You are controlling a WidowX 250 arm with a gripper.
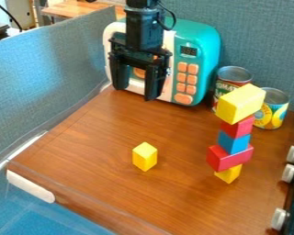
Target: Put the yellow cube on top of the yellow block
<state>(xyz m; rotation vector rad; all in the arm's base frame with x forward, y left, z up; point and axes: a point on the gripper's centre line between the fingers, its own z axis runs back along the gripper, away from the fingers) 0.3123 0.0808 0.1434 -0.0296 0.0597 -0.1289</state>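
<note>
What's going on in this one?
Nothing is being handled right now: the robot's open, empty gripper hangs in front of a toy microwave. The loose yellow cube sits alone on the wooden surface. To one side stands a tower, with a large yellow block on top, then a red block, a blue one, a wider red one and a small yellow one at the bottom. The cube is not yet on the large block.

Cube (144,157) on table (100,183), left of five-piece stack (230,158), block (240,103) topmost. Two cans (235,74) behind stack, right of toy microwave (201,41). Knobs (289,173) at right edge.
</note>
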